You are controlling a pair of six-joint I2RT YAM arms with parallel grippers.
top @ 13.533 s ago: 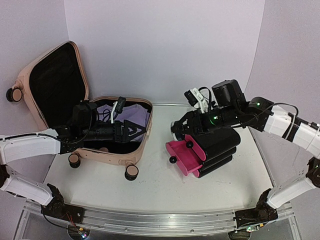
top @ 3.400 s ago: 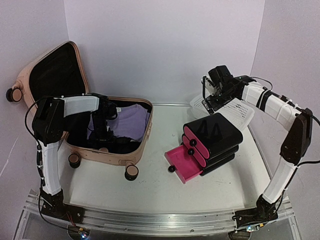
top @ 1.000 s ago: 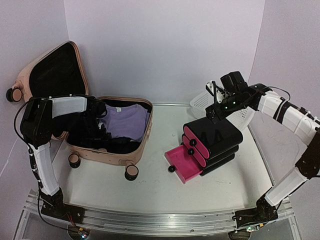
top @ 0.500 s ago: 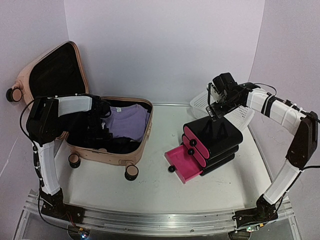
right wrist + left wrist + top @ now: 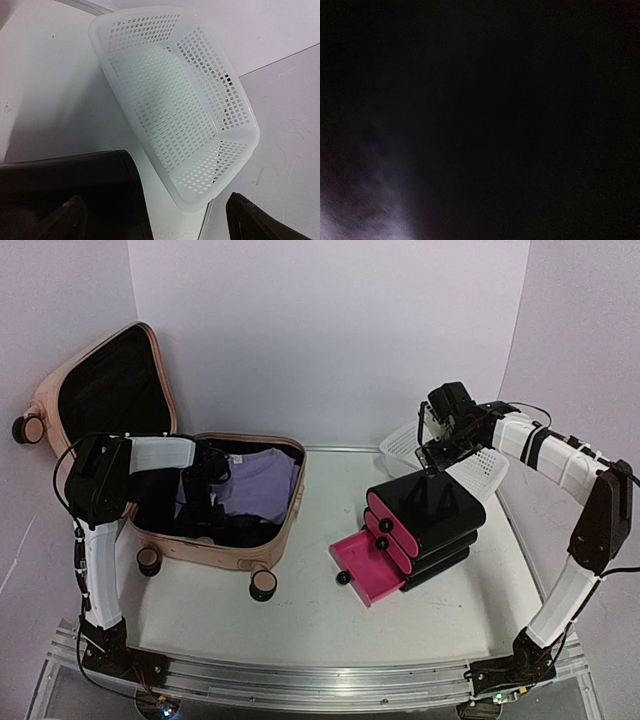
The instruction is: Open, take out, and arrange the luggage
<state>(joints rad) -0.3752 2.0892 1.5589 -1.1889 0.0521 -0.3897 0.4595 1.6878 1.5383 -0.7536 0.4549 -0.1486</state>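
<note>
One left gripper (image 5: 204, 506) inside open luggage (image 5: 232, 558), state unclear; right gripper (image 5: 161, 220) spread.

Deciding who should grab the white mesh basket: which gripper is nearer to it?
Right. The right gripper hangs above the black drawer cabinet, next to the white mesh basket; the left gripper is far off, down inside the luggage.

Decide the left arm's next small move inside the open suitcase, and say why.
Probably close the left gripper on the lilac garment and lift it out: the luggage lies open, the gripper sits low among the clothes, and its wrist view is almost black.
</note>
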